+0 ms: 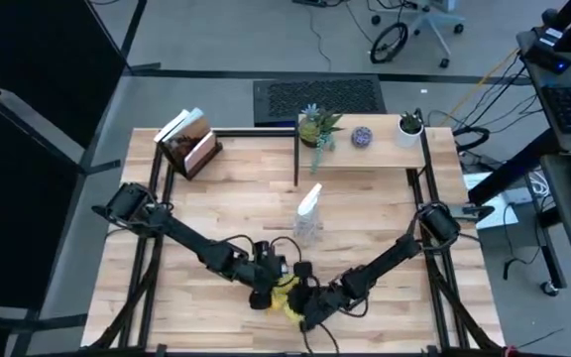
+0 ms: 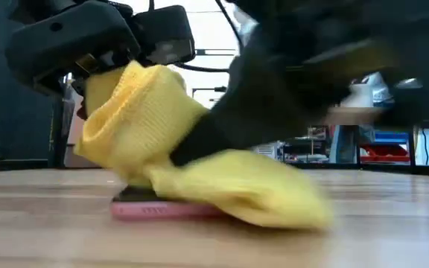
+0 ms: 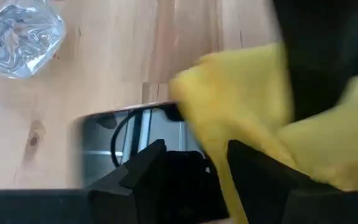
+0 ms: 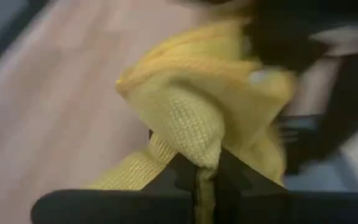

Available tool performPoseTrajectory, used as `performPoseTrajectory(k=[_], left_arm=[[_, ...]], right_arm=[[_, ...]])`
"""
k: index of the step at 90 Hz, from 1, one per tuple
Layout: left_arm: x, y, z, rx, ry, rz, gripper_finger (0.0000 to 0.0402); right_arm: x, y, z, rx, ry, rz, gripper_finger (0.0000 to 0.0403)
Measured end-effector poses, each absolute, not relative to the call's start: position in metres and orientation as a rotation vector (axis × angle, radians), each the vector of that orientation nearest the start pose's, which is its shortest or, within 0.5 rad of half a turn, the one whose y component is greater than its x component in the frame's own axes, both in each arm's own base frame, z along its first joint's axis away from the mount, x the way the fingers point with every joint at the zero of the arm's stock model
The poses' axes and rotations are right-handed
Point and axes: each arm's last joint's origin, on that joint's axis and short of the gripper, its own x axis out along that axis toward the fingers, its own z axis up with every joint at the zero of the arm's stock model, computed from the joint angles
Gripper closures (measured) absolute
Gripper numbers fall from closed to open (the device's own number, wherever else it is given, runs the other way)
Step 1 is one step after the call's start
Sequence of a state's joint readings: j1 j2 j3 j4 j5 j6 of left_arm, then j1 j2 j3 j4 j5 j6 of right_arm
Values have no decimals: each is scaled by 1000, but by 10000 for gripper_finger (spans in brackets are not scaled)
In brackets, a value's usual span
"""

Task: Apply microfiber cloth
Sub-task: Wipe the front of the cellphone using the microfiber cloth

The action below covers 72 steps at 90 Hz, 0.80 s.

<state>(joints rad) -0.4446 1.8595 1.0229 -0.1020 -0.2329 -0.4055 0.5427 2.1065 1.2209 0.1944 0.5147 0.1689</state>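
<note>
Microfiber cloth (image 2: 199, 179) was soft, light, limp; draped over phone (image 2: 155, 211). Right gripper (image 4: 205, 177) pinched a fold, best hold. Left gripper (image 3: 194, 165) spread, holding nothing.

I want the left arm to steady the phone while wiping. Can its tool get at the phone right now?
Probably yes. The left tool hangs right over the phone, whose near end lies bare; the microfiber cloth, pinched by the right tool, covers only the other end.
</note>
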Motion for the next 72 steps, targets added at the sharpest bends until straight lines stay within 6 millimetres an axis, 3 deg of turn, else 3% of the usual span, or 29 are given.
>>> performPoseTrajectory(k=[11,27,49,62,72], left_arm=[[330,-149,138,-76,893,-25,238],[329,-150,138,-81,895,-34,238],[330,-150,139,-85,893,-34,238],[330,-150,139,-86,891,-34,238],[330,-149,139,-84,893,-33,238]], right_arm=[[382,199,106,-98,624,-23,399],[382,203,100,-51,645,25,399],[367,221,120,-126,638,130,399],[373,212,138,-205,543,15,399],[379,203,128,-188,570,0,399]])
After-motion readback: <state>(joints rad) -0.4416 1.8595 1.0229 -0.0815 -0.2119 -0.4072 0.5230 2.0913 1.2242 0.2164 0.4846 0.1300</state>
